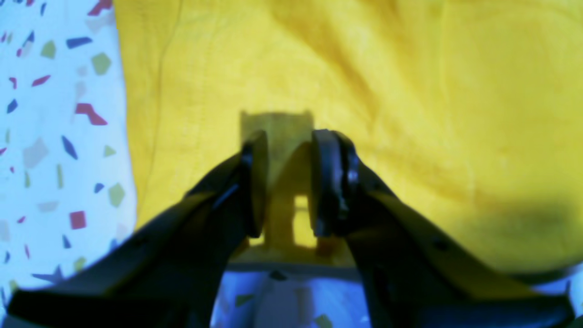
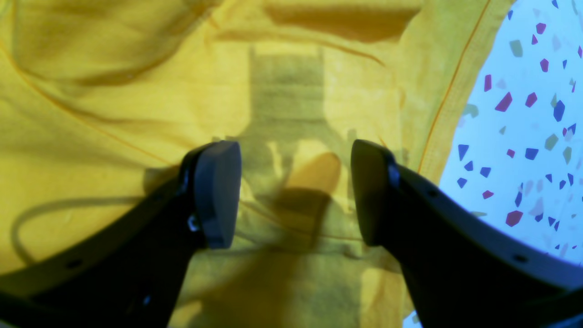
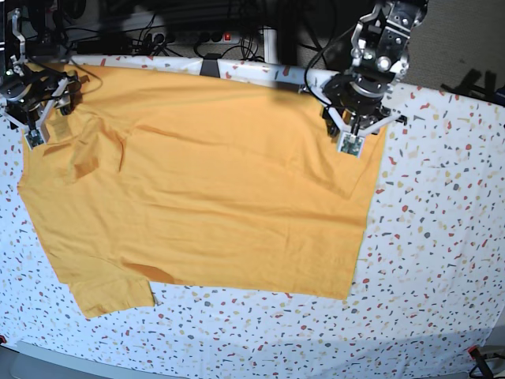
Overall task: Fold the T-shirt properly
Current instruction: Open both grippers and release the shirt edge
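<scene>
The left gripper's (image 1: 288,182) black fingers (image 1: 330,182) stand slightly parted above the yellow T-shirt (image 1: 410,91).

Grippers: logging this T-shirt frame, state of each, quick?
Left gripper: partly open above the T-shirt, holding nothing.
Right gripper: open, empty.

Bright overhead light, soft wrist views, bluish cast, hard end-effector shadows on cloth

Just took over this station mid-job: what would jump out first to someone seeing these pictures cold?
The big mustard-yellow T-shirt spread across the speckled table dominates the base view, wrinkled toward its left end. The left gripper hangs over the shirt's far right corner, its jaws only a little apart with nothing between them. The right gripper, jaws wide, hangs over the far left end.
</scene>
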Robot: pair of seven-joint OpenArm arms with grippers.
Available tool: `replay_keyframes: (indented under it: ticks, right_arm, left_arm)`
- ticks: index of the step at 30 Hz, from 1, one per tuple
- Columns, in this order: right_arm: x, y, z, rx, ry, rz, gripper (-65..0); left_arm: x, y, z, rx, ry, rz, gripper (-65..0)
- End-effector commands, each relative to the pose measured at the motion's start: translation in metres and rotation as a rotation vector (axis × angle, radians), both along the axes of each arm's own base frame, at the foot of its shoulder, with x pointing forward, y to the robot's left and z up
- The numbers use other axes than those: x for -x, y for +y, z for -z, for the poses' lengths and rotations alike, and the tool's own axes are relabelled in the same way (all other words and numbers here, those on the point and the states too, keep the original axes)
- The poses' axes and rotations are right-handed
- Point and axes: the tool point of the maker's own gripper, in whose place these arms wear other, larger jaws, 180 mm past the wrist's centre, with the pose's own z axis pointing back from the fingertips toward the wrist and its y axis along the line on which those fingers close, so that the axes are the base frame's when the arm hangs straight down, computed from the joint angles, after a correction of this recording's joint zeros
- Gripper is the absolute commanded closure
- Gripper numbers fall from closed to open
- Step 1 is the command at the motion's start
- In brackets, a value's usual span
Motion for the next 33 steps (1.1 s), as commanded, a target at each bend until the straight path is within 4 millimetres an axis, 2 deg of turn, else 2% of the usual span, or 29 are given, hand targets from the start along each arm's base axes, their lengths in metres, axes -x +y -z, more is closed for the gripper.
replay_keyframes:
  ticks: [1,7,12,19,33]
  right_arm:
    - [-0.006,-0.007,-0.01,0.025,-0.018,-0.006,-37.9]
    - [-0.009,-0.003,-0.014,0.025,-0.027,-0.017,-37.9]
    - [-0.018,0.011,-0.025,0.004,-0.06,-0.044,-37.9]
    - [-0.023,0.02,-0.033,0.004,-0.071,-0.065,-37.9]
    - [-0.028,0.022,-0.036,-0.005,-0.104,-0.077,-37.9]
  left_arm:
    - [0.025,0.02,0.02,-0.084,0.135,-0.025,-15.6]
    - [0.036,0.018,0.02,-0.078,0.16,-0.025,-15.6]
    - [0.042,0.013,0.01,-0.06,0.151,-0.02,-15.6]
    - [0.039,0.01,-0.003,-0.049,0.124,-0.017,-15.6]
    - [0.034,0.008,-0.009,-0.042,0.101,-0.015,-15.7]
